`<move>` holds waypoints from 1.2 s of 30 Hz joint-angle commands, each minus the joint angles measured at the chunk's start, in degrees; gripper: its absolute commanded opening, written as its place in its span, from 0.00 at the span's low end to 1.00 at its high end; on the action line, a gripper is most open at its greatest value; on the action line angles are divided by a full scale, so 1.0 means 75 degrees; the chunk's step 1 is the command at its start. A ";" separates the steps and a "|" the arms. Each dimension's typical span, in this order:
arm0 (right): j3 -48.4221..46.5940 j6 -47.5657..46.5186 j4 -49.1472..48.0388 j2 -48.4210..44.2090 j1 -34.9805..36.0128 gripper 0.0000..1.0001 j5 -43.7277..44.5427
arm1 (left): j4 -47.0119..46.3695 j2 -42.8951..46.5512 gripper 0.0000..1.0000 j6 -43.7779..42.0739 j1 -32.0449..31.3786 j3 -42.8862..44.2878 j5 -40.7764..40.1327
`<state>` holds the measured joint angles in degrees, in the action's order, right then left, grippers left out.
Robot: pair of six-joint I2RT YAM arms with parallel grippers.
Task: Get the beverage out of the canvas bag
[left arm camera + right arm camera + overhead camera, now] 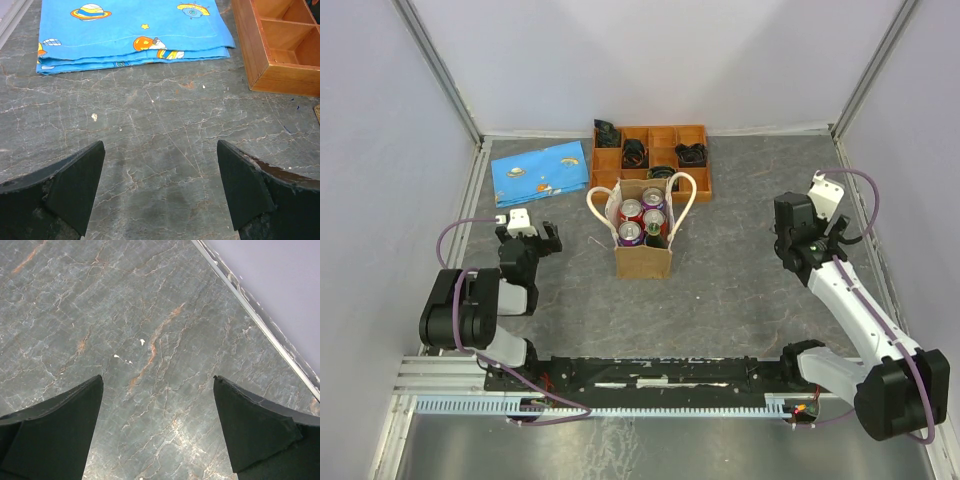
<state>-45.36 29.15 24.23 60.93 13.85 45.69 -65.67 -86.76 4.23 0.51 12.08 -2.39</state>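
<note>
The tan canvas bag [642, 258] stands upright in the middle of the table, its two cream loop handles spread to the sides. Several beverage cans [631, 212] stand inside it, red and purple tops showing. My left gripper [528, 237] is open and empty, low over the table to the left of the bag; in the left wrist view [160, 150] only bare table lies between its fingers. My right gripper [823, 233] is open and empty, well to the right of the bag; the right wrist view [157, 382] shows bare table.
An orange compartmented tray [700, 180] with dark items sits just behind the bag; its corner shows in the left wrist view [280, 75]. A folded blue space-print cloth [539, 169] lies at the back left, also in the left wrist view [130, 35]. Enclosure walls surround the table.
</note>
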 commanded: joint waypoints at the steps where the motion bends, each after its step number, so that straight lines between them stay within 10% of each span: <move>1: -0.0229 0.0149 0.0115 0.0032 0.0081 0.99 0.0240 | -0.0245 -0.0040 0.99 -0.0365 -0.0020 0.0183 0.0107; 15: -0.0270 -0.0906 -0.0318 -0.0154 0.0393 0.99 -0.1073 | -0.0245 -0.0041 0.99 -0.0365 -0.0028 0.0182 0.0105; 29: -0.2059 -0.2711 -0.1466 0.0418 0.4182 0.93 -0.0419 | -0.0253 -0.0045 0.99 -0.0371 -0.0022 0.0180 0.0101; 36: -0.3477 -0.3088 -0.1302 0.1732 0.5090 0.74 -0.1579 | -0.0249 -0.0041 0.99 -0.0365 -0.0022 0.0183 0.0106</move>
<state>-63.99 8.62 15.49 68.73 50.61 38.35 -65.67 -86.76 4.23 0.51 12.08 -2.39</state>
